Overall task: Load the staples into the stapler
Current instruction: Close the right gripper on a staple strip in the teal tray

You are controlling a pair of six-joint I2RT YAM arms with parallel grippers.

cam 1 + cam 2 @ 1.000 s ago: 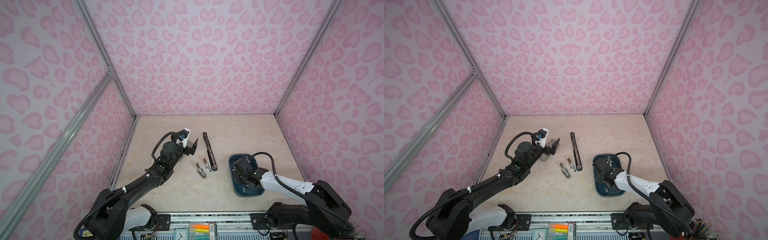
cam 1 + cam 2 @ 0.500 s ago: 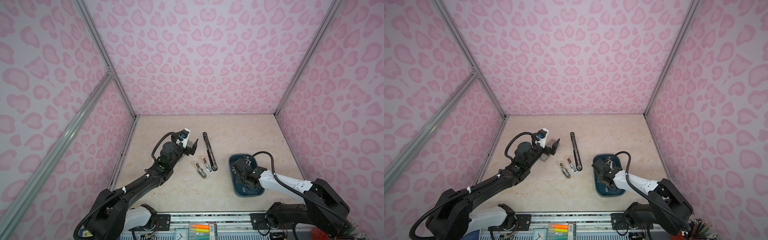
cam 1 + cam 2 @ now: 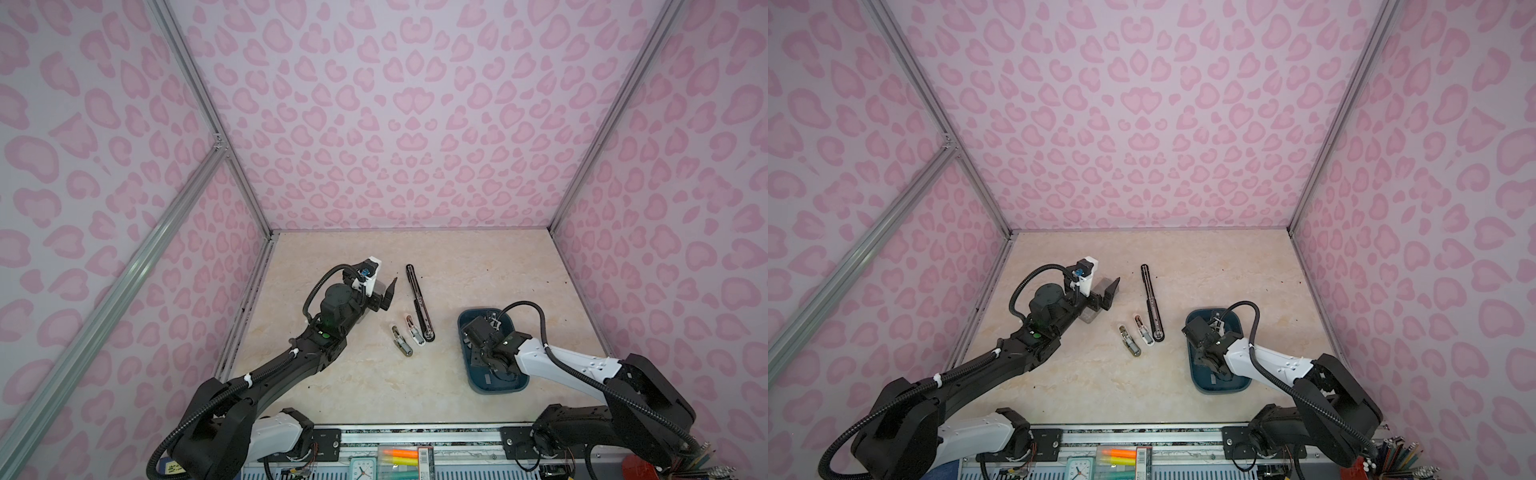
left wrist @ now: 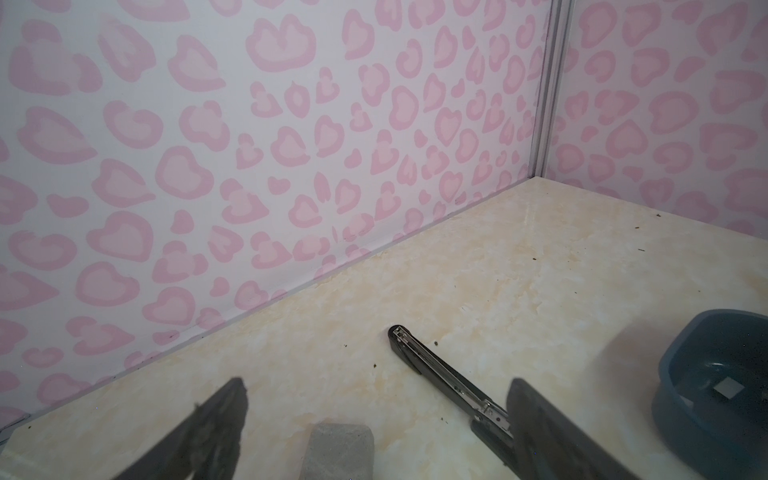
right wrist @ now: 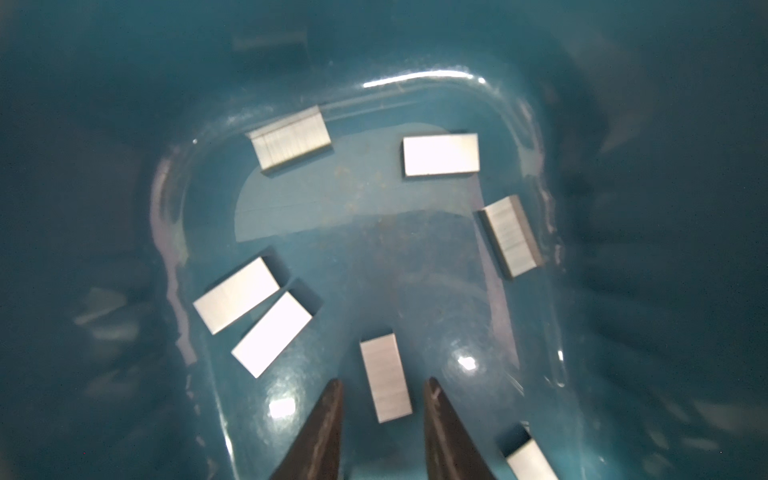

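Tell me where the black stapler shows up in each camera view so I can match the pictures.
Both top views: the stapler lies opened out mid-table, between the arms.
Left wrist: the stapler lies beyond the open left gripper, with one end hidden behind a finger.
Right wrist: not in it.
Shared landmark: the blue tray, seen in all four.

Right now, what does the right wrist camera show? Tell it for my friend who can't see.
The right gripper is open inside a teal bin, its two dark fingers either side of one silver staple strip lying flat on the bottom, not touching it. Six more staple strips lie scattered around it.
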